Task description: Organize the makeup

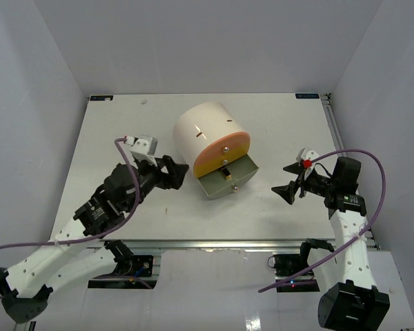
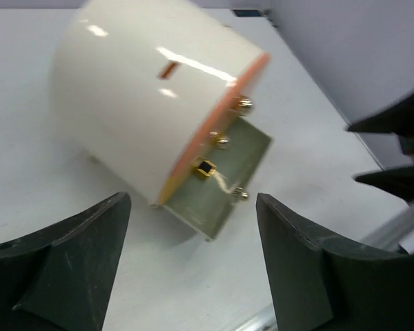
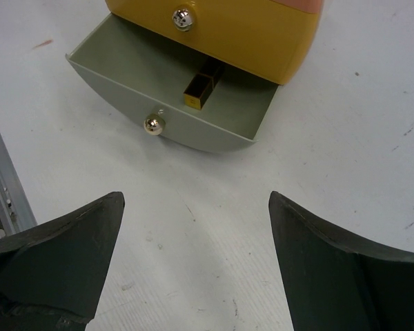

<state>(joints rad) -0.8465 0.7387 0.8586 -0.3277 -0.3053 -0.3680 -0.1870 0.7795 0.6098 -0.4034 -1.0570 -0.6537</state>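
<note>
The one piece of makeup on show, a gold-and-black bar (image 3: 201,88), lies inside the pulled-out grey drawer (image 3: 117,72) at the bottom of the cream cylinder organizer (image 1: 205,127). Its far end is tucked under the yellow drawer (image 3: 262,38) above. No other loose cosmetics appear in any view. The left gripper (image 1: 181,172) sits just left of the organizer in the overhead view, its jaws wide apart and holding nothing. The right gripper (image 1: 284,179) is further off toward the right of that frame, also spread wide and empty, facing the drawer's front across bare table (image 1: 124,131). The likely step is shutting the drawer, and the main risk is the organizer itself. Nothing braces it, so a push on the drawer front or its round knob (image 3: 154,124) could slide the whole cylinder toward the top of the frame or twist it, rather than seating the drawer. An off-centre push, landing left or right of the knob, could cock the drawer in its slot and jam it. If the bar shifts or rides up under a hard shove, it might catch on the lower edge of the yellow drawer. Open fingers could also straddle the knob and snag it when drawing back.
</note>
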